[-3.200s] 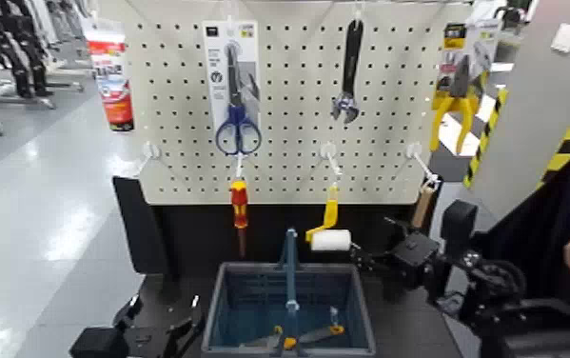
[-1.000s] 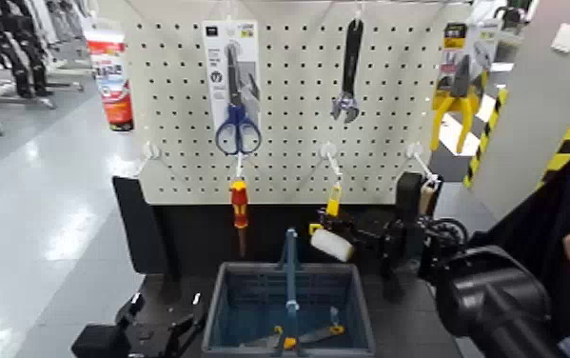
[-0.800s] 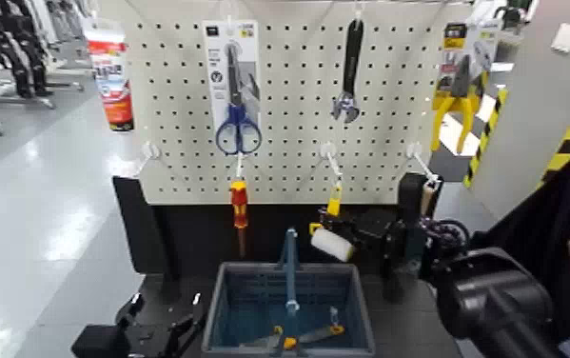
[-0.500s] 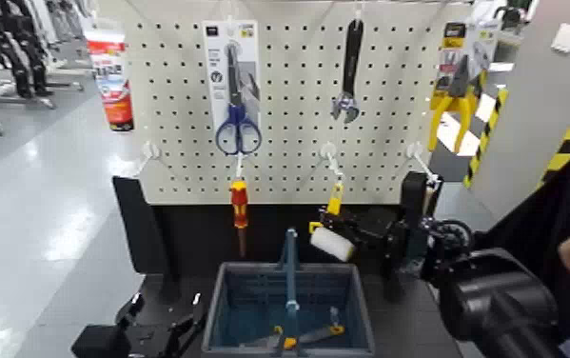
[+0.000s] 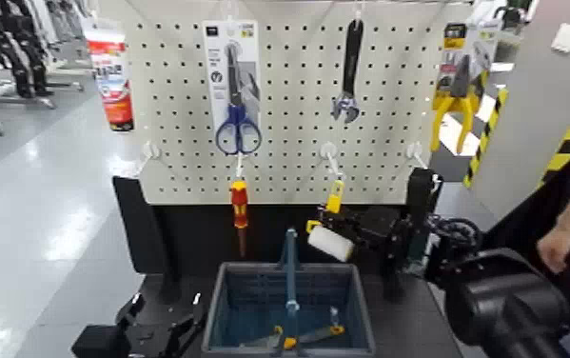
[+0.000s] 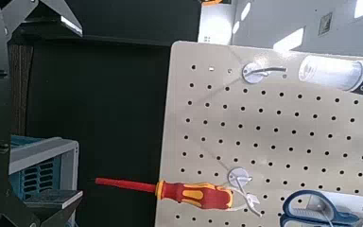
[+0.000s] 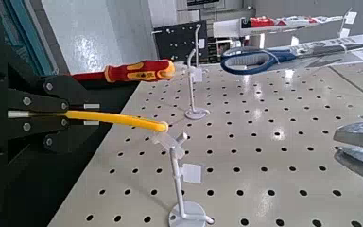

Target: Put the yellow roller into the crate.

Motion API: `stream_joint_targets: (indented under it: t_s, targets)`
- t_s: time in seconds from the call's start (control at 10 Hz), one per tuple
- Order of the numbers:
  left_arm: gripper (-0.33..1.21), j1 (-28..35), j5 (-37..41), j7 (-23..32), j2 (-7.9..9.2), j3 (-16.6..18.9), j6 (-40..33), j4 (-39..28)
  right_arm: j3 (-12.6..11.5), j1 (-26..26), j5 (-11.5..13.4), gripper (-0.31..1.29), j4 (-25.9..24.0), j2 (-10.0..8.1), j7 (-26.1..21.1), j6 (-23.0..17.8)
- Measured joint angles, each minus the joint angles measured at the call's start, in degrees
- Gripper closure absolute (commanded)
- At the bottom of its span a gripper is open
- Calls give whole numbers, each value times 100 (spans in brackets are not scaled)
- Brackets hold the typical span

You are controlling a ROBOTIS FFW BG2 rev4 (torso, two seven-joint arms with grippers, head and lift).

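Observation:
The yellow roller (image 5: 330, 242) is tilted in front of the pegboard, above the back right corner of the crate (image 5: 288, 335). Its yellow handle (image 5: 334, 198) reaches up to just below a peg hook. My right gripper (image 5: 348, 228) comes in from the right and is shut on the roller near its metal arm. In the right wrist view the yellow handle (image 7: 113, 119) runs out from between the fingers (image 7: 40, 95) towards a white hook (image 7: 175, 156). My left gripper (image 5: 160, 328) is open and parked low, left of the crate. A crate corner shows in the left wrist view (image 6: 40, 170).
The pegboard (image 5: 288, 105) holds blue scissors (image 5: 238, 129), a wrench (image 5: 348, 71), a red-and-yellow screwdriver (image 5: 239, 205), yellow pliers (image 5: 455, 100) and a tube (image 5: 110, 76). Tools lie in the crate (image 5: 298, 336). A person's hand (image 5: 555, 248) is at the right edge.
My right gripper came in from the right and closed on the hanging roller, which now tilts. In the last second it shifted only slightly. The person's arm at the right moved slightly left.

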Motion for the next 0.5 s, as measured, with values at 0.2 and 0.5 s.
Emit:
stream_joint_targets:
  t_s: [0.2,0.5]
  targets:
    - [11,0,0,0,1,-3,5,14,-172,213,27,124,-317,19,13,137]
    - [11,-1,0,0,1,-16,5,25,-374,452,70,124,-817,55,72,332]
